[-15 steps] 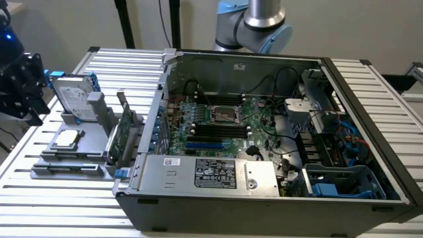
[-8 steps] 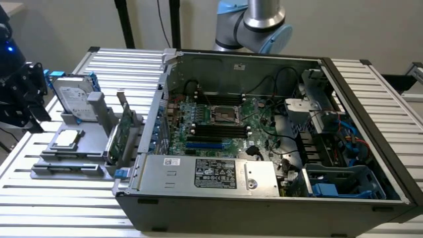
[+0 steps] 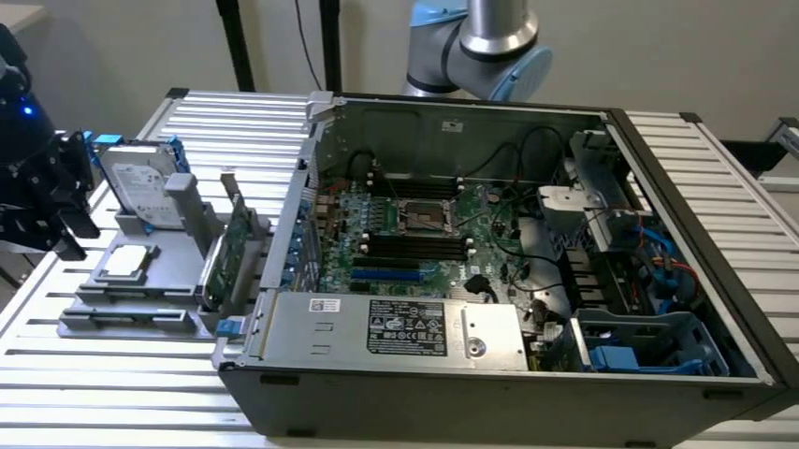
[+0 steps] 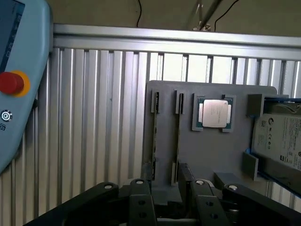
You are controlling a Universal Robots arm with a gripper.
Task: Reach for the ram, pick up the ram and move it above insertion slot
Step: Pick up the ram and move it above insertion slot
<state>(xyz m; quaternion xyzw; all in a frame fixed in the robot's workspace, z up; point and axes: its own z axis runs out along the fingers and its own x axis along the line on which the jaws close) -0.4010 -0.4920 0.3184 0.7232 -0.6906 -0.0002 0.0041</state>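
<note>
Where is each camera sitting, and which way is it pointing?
Exterior view: off the arm and raised, looking down into the open PC case on the slatted table; an arm joint shows behind the case, the pincer at the exterior view's left.
Wrist view: on the wrist, looking down on the grey holder; the pincer shows in the foreground.
Shared: the holder, its CPU and hard drive, the table and the pincer.

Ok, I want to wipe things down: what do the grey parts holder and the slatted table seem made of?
The grey holder looks like matte plastic: flat, even colour, no glints. The slatted table looks like bare metal, probably aluminium: its ribs catch bright streaks of light.
</note>
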